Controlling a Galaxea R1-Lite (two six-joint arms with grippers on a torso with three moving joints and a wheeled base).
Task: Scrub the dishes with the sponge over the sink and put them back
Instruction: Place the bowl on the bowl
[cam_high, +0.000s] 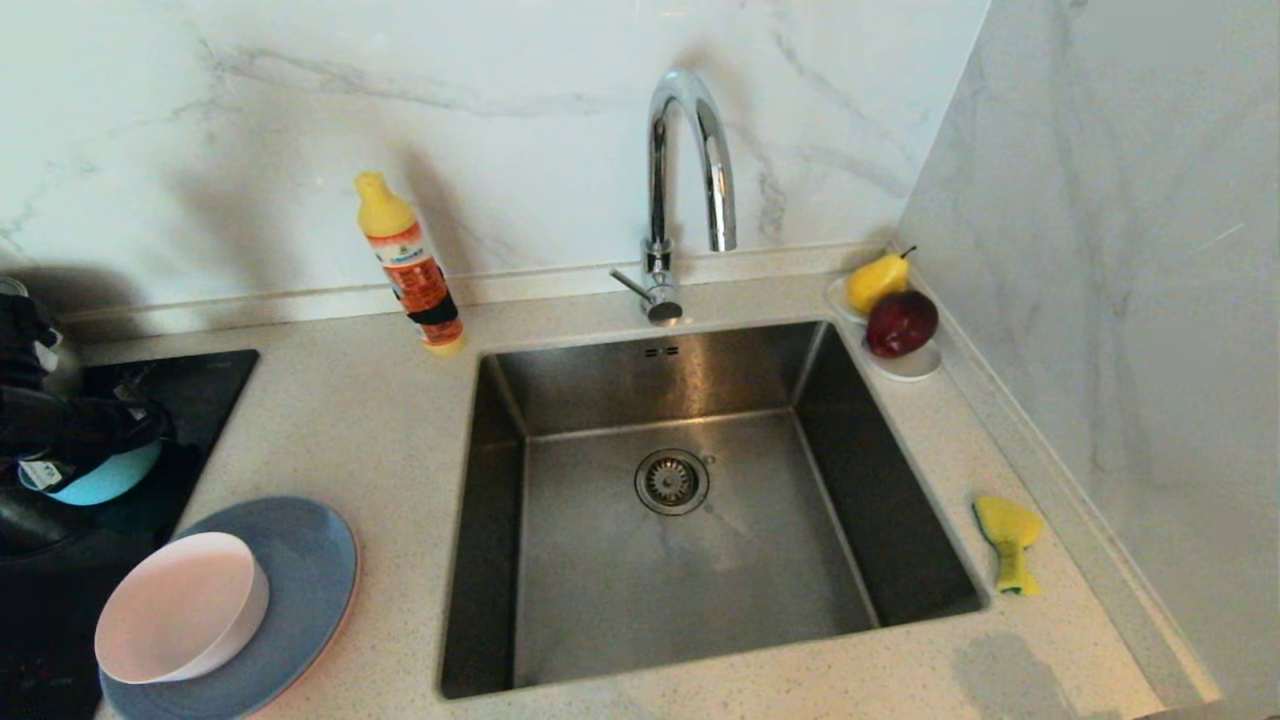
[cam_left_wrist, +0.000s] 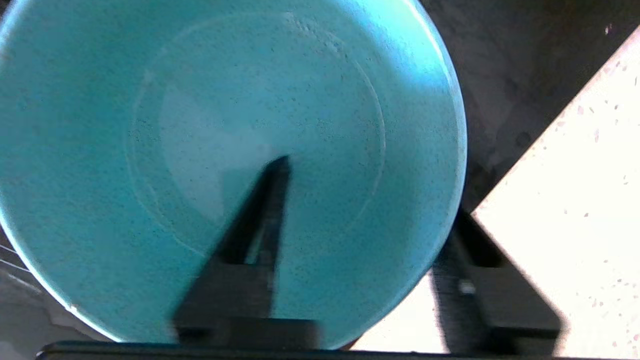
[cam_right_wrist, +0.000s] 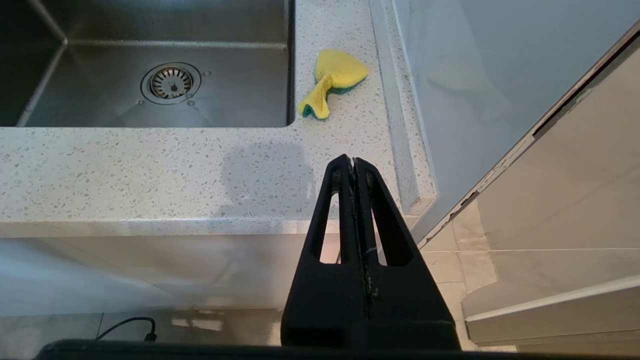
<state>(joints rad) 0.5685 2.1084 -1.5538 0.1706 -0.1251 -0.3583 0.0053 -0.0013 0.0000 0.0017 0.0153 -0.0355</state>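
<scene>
At the far left of the head view we see the left arm reaching over the black cooktop (cam_high: 190, 400), its dark wrist covering most of the teal bowl (cam_high: 105, 480). In the left wrist view the left gripper (cam_left_wrist: 370, 220) has one finger (cam_left_wrist: 260, 220) lying inside the bowl and the other outside the rim, so the jaws are partly closed with the bowl's wall between them; it looks like a grip on the rim, though motion blur keeps us from being sure the pads press firmly. The bowl is matte, speckled, with a faint ring at its base.

The right gripper (cam_right_wrist: 354, 165) hangs above the front edge of the counter (cam_high: 380, 430), fingers pressed together on nothing.

The pale pink bowl (cam_high: 180, 605) sits tilted on the grey-blue plate (cam_high: 310, 560), and a salmon edge peeks out under that plate. The sponge (cam_high: 1008, 540) lies on the counter just right of the sink (cam_high: 500, 520), yellow, pinched narrow at its middle, a dark green layer showing underneath.
</scene>
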